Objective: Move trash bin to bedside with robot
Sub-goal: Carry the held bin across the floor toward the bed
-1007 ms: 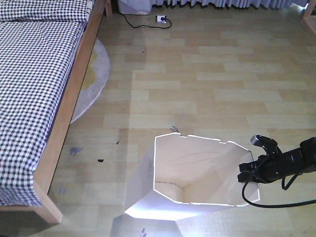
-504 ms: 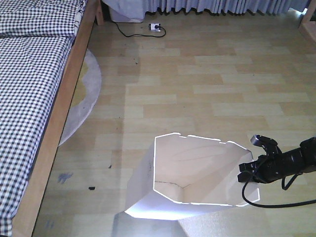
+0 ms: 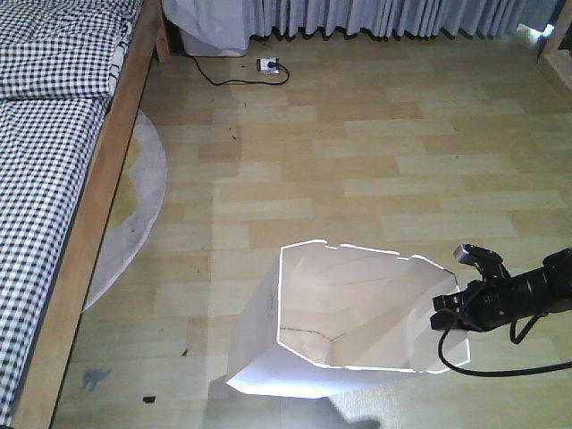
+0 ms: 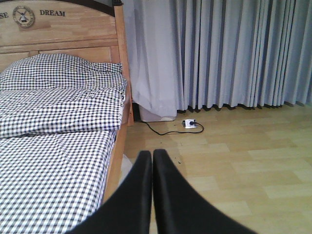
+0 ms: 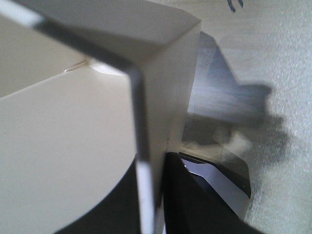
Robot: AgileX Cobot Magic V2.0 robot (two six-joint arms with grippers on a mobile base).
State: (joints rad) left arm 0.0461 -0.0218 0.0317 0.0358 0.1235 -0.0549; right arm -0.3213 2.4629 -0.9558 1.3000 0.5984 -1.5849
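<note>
1. Two things matter in this carry: a secure grip, and steering toward the bed. The bed runs along the left edge of the front view, well apart from the load.
2. The left jaws are pressed together on nothing. They point past the mattress edge toward the curtains and take no part.
3. The trash bin is upright at lower centre; I cannot tell whether its base touches the floor. I judge it should travel leftward slowly, since the thin wall may flex or tip.
4. The right arm reaches in from the right. Its jaws are clenched on the bin's right rim, one finger inside and one outside, and the move needs a firm pinch.
5. A pale round rug pokes out from under the bed frame and could snag the bin's base.
6. The light wood-plank floor looks smooth. A power strip with its cable lies near the grey curtains at the back.
</note>
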